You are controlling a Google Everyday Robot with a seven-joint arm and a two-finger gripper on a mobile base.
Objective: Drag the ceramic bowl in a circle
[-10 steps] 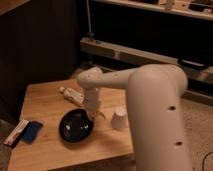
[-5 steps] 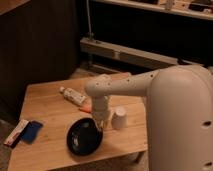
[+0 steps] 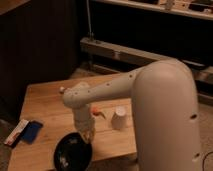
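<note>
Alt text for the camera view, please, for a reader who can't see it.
A white robot arm reaches from the right over a wooden table, with its gripper down at the far right rim of a black bowl near the table's front edge. A white cup stands to the right of the gripper, and a flat blue object lies near the left edge.

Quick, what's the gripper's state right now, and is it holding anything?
Gripper: down at the right rim of the ceramic bowl; it is closed, but whether it is holding the bowl cannot be told.
</note>
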